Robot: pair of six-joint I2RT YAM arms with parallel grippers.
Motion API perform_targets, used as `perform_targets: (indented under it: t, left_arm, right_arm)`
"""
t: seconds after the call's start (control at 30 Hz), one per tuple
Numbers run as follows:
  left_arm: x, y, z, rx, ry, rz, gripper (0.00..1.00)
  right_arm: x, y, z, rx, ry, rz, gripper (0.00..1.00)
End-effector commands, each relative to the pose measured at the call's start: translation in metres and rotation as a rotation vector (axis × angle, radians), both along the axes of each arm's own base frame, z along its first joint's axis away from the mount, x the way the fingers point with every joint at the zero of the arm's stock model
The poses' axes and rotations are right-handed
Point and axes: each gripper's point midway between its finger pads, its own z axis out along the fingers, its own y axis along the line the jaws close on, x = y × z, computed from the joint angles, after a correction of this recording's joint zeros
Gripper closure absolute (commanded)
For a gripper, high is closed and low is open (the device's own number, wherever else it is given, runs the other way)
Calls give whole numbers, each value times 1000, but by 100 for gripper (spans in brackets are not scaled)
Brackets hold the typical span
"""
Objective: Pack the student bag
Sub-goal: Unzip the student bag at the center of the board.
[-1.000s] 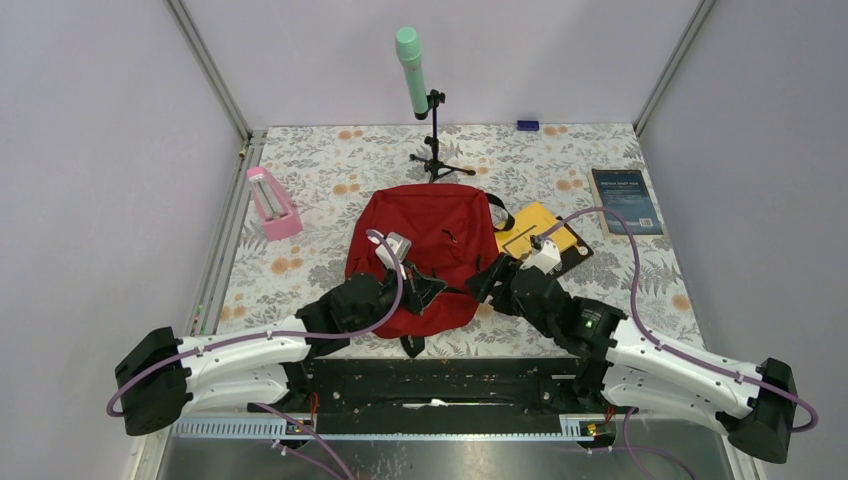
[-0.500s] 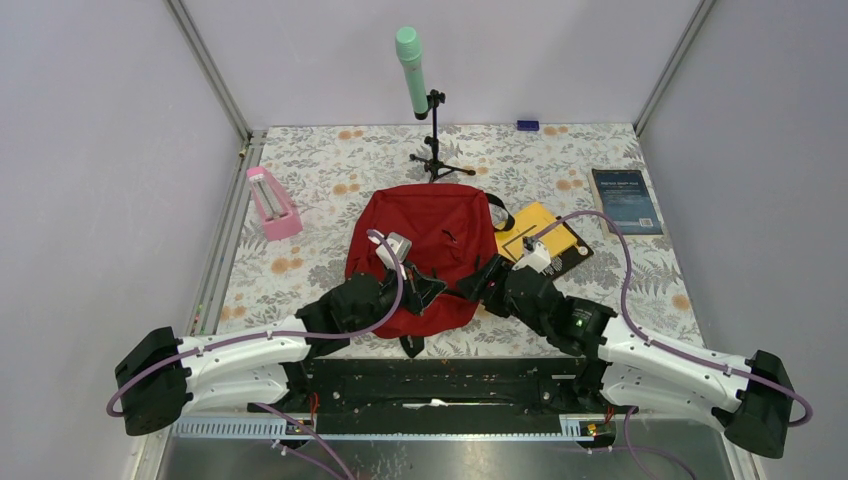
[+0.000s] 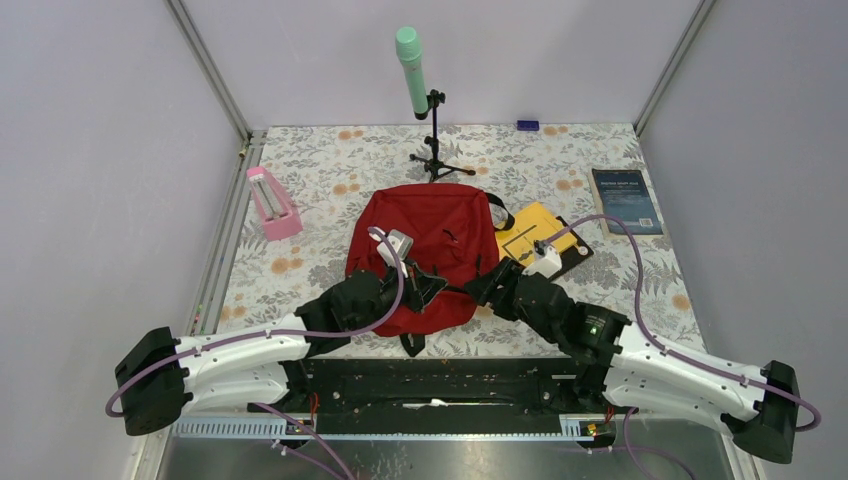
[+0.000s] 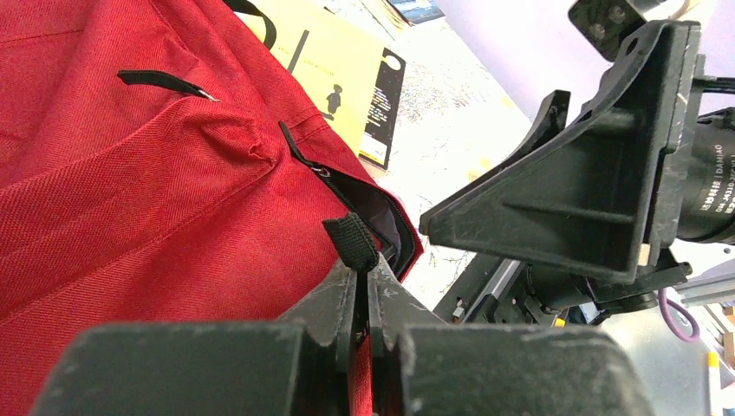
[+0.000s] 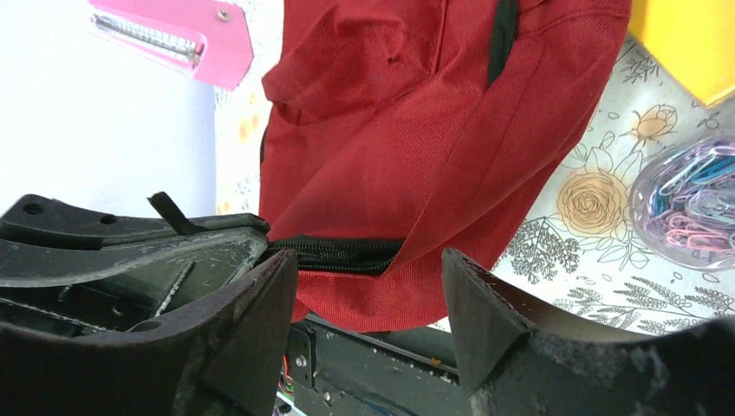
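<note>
the student bag [image 3: 430, 245] lay flat in the middle of the overhead frame on the floral table [image 3: 330, 165], its zippered edge turned toward the bottom of the frame, where both arms reached it. the left gripper [image 4: 362, 273] sat at that lower edge, a little left of centre. in the left wrist view its jaws were pressed together on a black pull tab [image 4: 351, 241] that stood up beside the partly parted zipper [image 4: 374, 206], and red fabric filled the left of that frame. the right gripper [image 5: 368, 264] hung just beside the bag's lower right corner, close to the left one. in the right wrist view its jaws stood spread wide with the black zipper line between them, and whether either finger touched the fabric could not be told. a yellow book [image 3: 538, 232] lay against the bag's right side. a clear tub of paper clips [image 5: 689, 199] showed at the right edge of the right wrist frame. a pink stapler [image 3: 272, 203] sat well apart at the left, a dark book [image 3: 625, 200] at the upper right, and a green microphone [image 3: 412, 72] on its tripod beyond the bag at the top.
</note>
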Motion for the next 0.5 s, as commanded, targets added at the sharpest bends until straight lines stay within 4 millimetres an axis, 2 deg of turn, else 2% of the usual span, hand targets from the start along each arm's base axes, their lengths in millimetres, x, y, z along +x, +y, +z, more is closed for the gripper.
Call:
perform_targets:
  t: [0.0, 0.17, 0.37, 0.43, 0.47]
  left_arm:
    - [7, -8, 47, -104, -80, 9, 100]
    - [6, -7, 46, -99, -75, 6, 100]
    - [3, -3, 49, -121, -78, 5, 100]
    - [2, -3, 50, -129, -79, 4, 100]
    - [2, -2, 49, -130, -77, 3, 100]
  right_arm:
    - [10, -8, 2, 11, -46, -71, 31]
    - [9, 10, 6, 42, -26, -30, 31]
    - [5, 28, -7, 82, 29, 6, 31]
    - [5, 32, -6, 96, 32, 11, 34]
    - [6, 33, -5, 104, 30, 13, 42]
